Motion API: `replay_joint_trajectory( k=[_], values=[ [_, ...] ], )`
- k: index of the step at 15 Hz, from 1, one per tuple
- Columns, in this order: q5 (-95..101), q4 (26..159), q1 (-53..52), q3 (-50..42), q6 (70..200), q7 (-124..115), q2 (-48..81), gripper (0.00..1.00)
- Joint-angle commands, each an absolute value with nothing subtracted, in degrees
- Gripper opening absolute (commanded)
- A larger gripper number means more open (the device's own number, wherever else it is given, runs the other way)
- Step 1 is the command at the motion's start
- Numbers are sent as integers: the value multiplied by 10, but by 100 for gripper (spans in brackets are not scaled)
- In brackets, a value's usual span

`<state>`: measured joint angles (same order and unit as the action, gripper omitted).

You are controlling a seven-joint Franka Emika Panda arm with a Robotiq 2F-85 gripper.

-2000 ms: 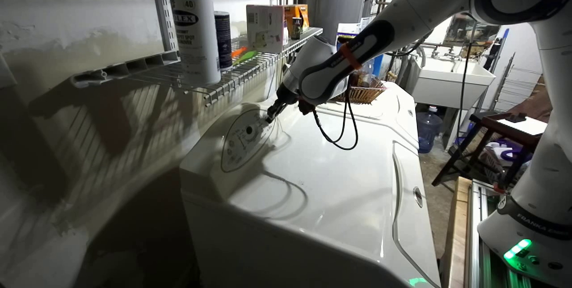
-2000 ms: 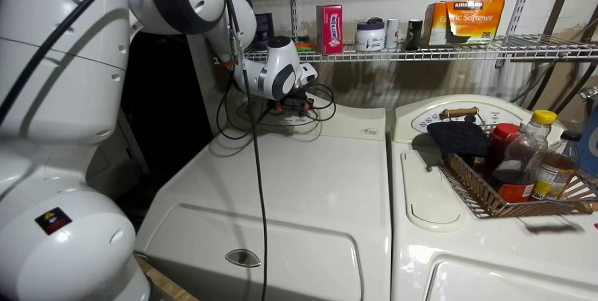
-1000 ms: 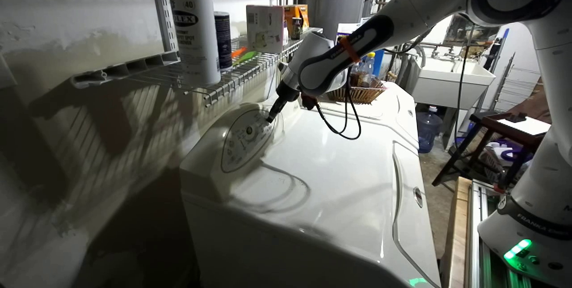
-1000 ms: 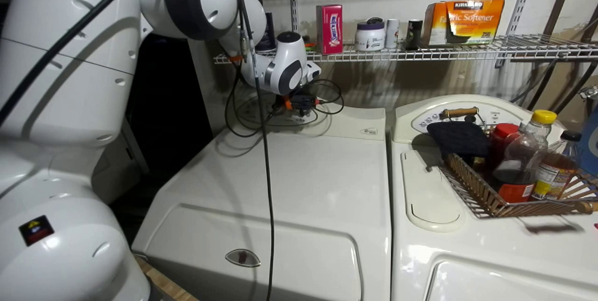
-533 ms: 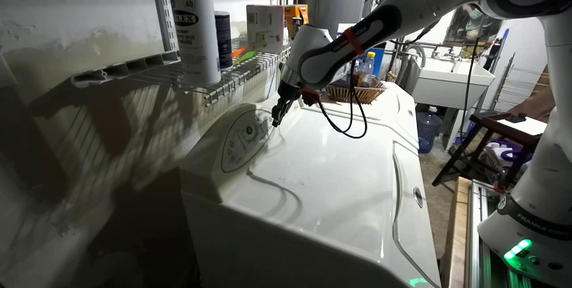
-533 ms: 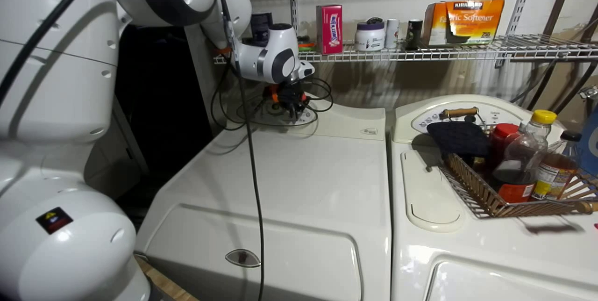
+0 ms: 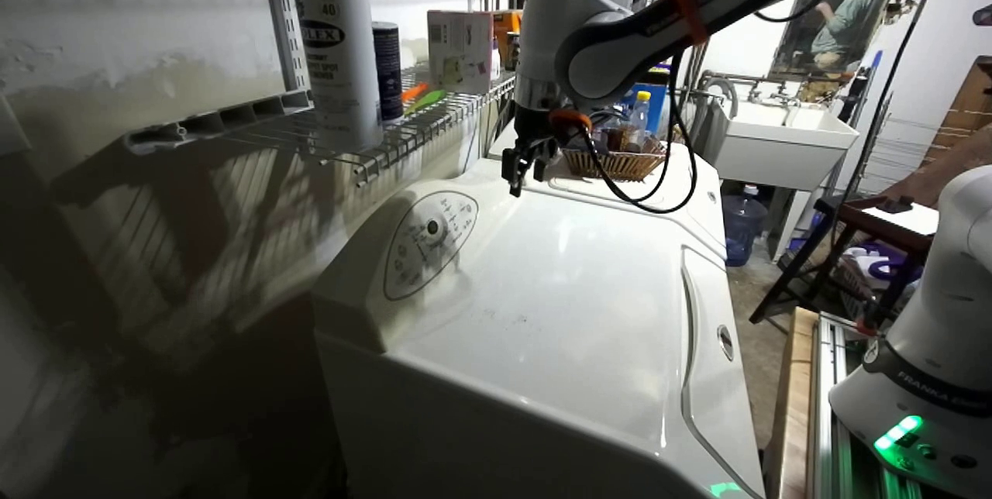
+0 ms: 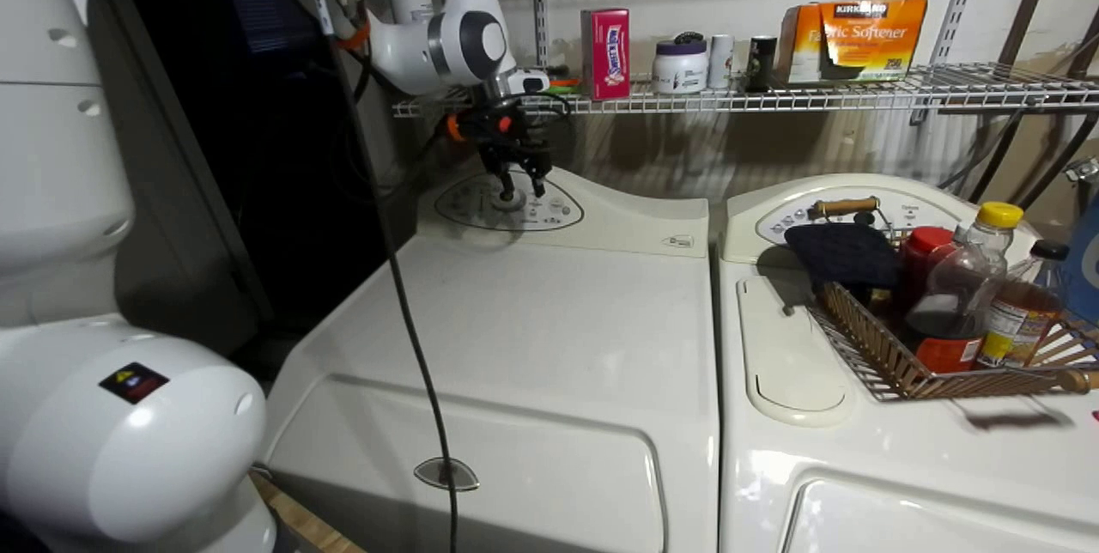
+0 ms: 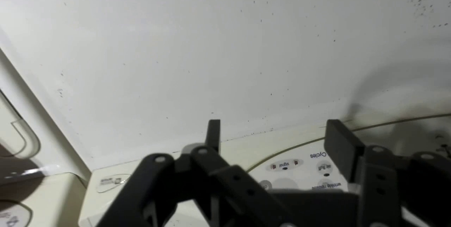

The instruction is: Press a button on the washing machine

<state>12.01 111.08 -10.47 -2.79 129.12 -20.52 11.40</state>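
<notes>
In an exterior view the gripper (image 7: 527, 181), spread wide and empty, hangs clear, the washing machine (image 7: 550, 290) at its six o'clock, control panel (image 7: 434, 247) at eight; whether a press remains I cannot tell.

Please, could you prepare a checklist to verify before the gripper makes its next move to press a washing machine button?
1. Gripper holds nothing: ok; jaws apart, nothing between.
2. Gripper in place at the control panel of the washing machine: not ok; an exterior view shows them apart.
3. Panel fully visible in the wrist view: not ok; the gripper covers part of it.
4. Target chosen: cannot tell; the task specifies none.
5. Black cable clear of the basket: cannot tell; they overlap in an exterior view.
6. Person out of reach: cannot tell; perhaps a reflection above the laundry sink.
</notes>
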Motion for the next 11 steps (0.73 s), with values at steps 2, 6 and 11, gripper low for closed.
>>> replay_joint_trajectory(
  k=[2,6,11],
  values=[
    [152,1182,-109,5,1213,-318,4,100],
    [131,1227,-100,45,1205,-359,-70,100],
    [128,1216,-87,59,1203,-346,-63,100]
  ],
)
